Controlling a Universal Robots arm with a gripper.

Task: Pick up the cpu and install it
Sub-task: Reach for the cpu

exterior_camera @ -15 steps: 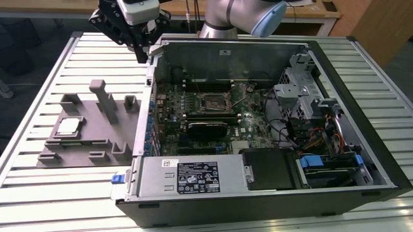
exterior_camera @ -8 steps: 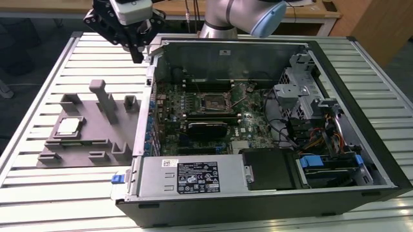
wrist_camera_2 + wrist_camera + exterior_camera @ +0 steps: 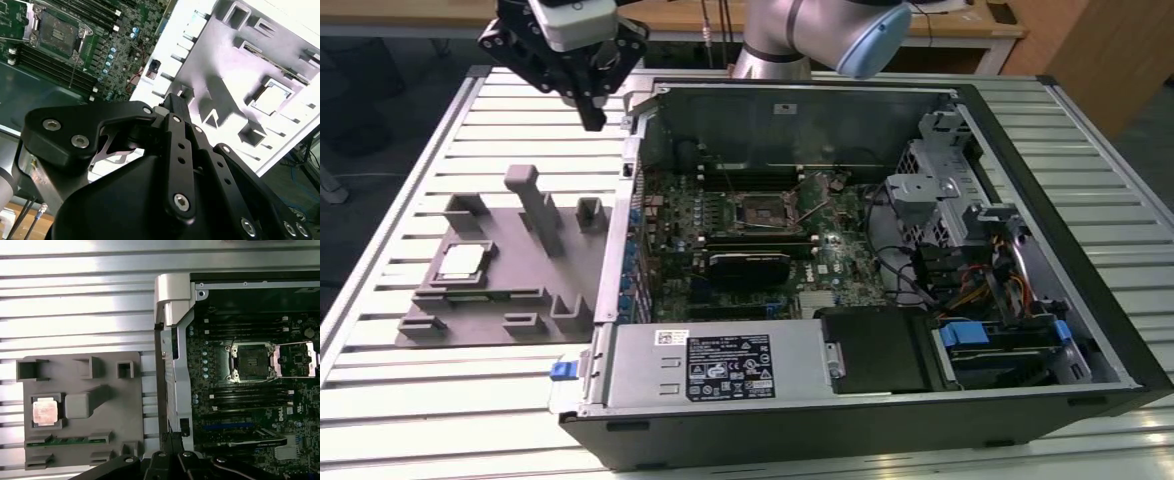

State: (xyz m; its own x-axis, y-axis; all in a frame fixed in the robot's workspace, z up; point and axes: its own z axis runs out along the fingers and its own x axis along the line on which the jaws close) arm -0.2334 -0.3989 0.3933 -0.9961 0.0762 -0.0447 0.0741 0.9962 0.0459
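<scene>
The cpu [image 3: 460,262] lies in a grey fixture's [image 3: 494,300] recess near the table's [image 3: 427,420] edge, beside the open computer case [image 3: 787,130]. The gripper [image 3: 592,116] hovers clenched and empty.

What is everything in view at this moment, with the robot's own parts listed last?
cpu: one, silver top with pale rim, seated in a pocket of the fixture.
fixture: one, grey, on the table at the exterior view's left of the case.
computer case: one, black and grey, open, lying on the table.
motherboard: one, green, inside the case.
socket: one, black with a metal frame, no chip in it, on the motherboard.
power supply: one, silver-grey with a label, along the case's near edge.
table: one, slatted silver, under everything.
arm: one, silver with a blue cap, behind the case.
tool: one, black, raised beside the case's far corner, apart from the cpu.
</scene>
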